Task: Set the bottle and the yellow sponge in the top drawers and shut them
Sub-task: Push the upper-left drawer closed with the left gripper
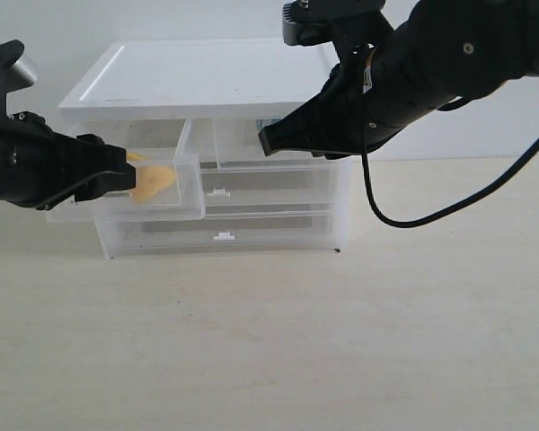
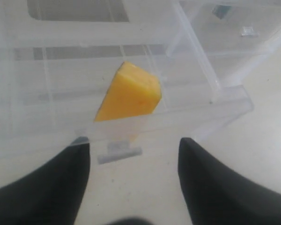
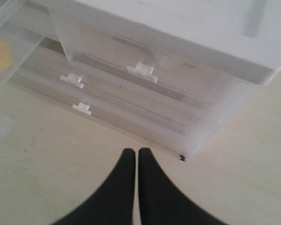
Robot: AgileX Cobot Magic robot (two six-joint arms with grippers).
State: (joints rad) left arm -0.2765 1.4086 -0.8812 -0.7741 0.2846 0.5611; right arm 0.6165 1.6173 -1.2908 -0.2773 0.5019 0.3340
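The yellow sponge [image 1: 153,180] [image 2: 130,93] lies inside the left top drawer [image 1: 175,208], which is pulled well out of the chest. My left gripper [image 1: 128,176] [image 2: 133,146] is open at that drawer's front, its fingers either side of the small tab handle [image 2: 119,153], with nothing between them. My right gripper [image 1: 266,142] [image 3: 133,151] is shut and empty, its tip in front of the right top drawer [image 1: 242,144] [image 3: 178,42], which stands slightly out. A small teal patch [image 2: 220,10] shows inside that drawer; I cannot tell whether it is the bottle.
The white-topped chest [image 1: 198,76] stands at the back of a pale wooden table [image 1: 269,341]. Below the top drawers are two full-width drawers with tab handles [image 1: 217,191] [image 1: 223,236]. A black cable [image 1: 404,215] hangs from the right arm.
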